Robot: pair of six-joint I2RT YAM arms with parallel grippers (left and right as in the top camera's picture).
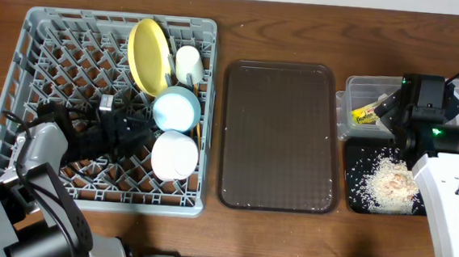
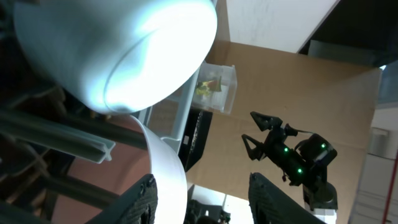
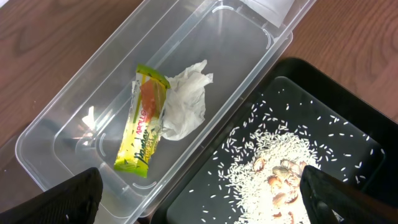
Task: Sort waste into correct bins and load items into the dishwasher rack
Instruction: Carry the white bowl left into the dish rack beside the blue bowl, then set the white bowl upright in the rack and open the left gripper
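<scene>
The grey dishwasher rack point(image 1: 31, 66) holds a yellow plate point(image 1: 150, 54) on edge, a small white cup point(image 1: 189, 63), a light blue bowl point(image 1: 176, 108) and a white bowl point(image 1: 173, 154). My left gripper point(image 1: 142, 132) is open beside the white bowl. In the left wrist view the bowl's rim point(image 2: 169, 168) passes by the left finger of the gripper point(image 2: 208, 199). My right gripper point(image 1: 389, 107) is wide open and empty point(image 3: 211, 199) above the clear tub point(image 3: 74, 106). The tub holds a snack wrapper point(image 3: 145, 127) and a tissue point(image 3: 183, 102). Rice crumbs point(image 3: 273, 168) lie on the black tray point(image 3: 348, 112). Chopsticks are not clearly visible.
A large brown serving tray point(image 1: 277, 136) lies between the rack and the bins. The clear tub point(image 1: 361, 105) sits behind the black tray point(image 1: 354, 194) at the right. Wooden table edge runs along the front.
</scene>
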